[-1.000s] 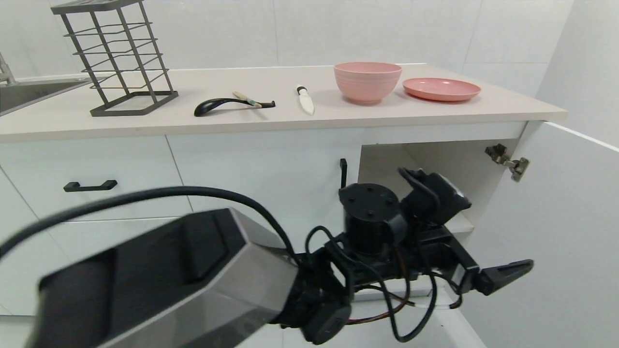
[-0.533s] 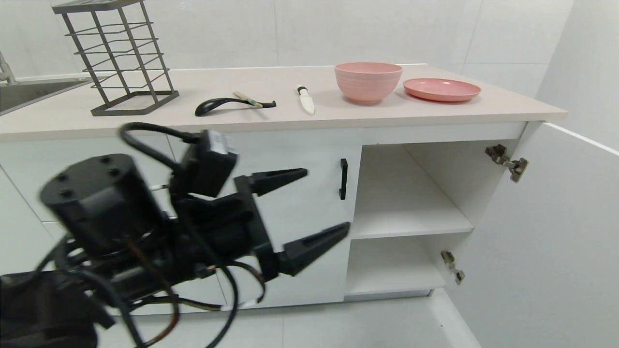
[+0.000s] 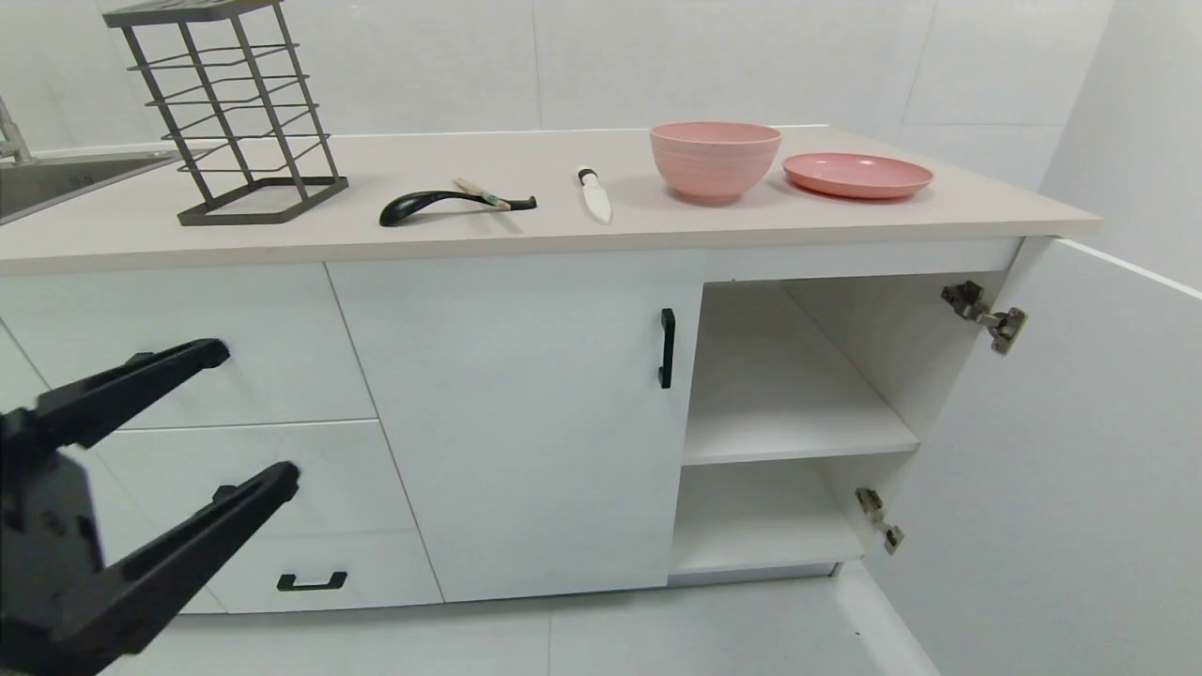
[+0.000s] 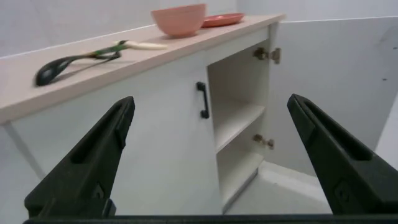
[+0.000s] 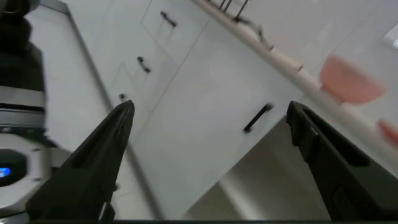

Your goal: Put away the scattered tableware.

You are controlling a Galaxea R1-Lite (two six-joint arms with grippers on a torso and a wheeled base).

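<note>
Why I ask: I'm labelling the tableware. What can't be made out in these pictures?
- Sink: cut off by the head view's left edge.
- Small utensil at the handle of the black ladle: too small in the head view to identify.
- Pink bowl: blurred in the right wrist view.

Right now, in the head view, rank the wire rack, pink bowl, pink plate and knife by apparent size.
1. wire rack, clearly the largest.
2. pink bowl.
3. pink plate: slightly wider than the bowl but seen nearly edge-on, so these two are close.
4. knife.
</note>
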